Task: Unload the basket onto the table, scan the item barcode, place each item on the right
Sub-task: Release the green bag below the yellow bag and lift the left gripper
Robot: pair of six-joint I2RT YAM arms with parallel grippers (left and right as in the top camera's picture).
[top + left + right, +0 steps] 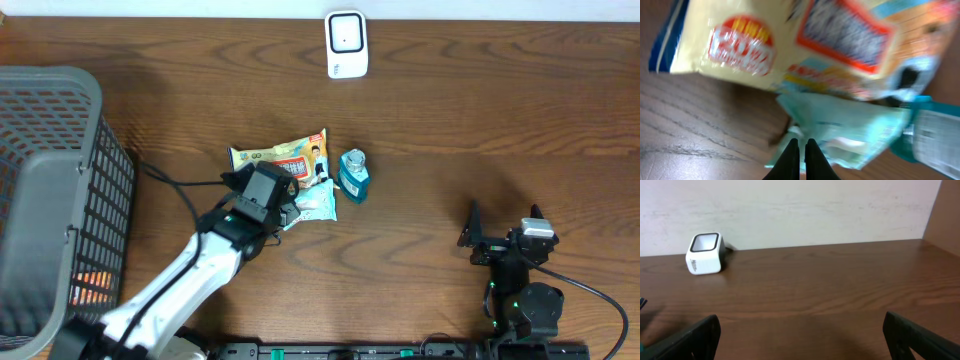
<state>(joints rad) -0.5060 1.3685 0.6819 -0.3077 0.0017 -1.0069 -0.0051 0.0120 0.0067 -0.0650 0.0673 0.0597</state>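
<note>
I see a yellow snack packet [282, 158] lying flat, a pale teal pouch [315, 203] touching its near edge, and a teal bottle [352, 175] just beside both. The white barcode scanner [346, 44] is well apart, on the far side.

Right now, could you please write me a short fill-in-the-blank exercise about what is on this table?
1. The left gripper has its jaws ___ at the edge of the pale teal pouch.
2. The right gripper has its jaws ___.
3. The grey basket stands on the robot's ___ side.
4. The body of the scanner is mostly ___.
Missing words: shut; open; left; white.
</note>
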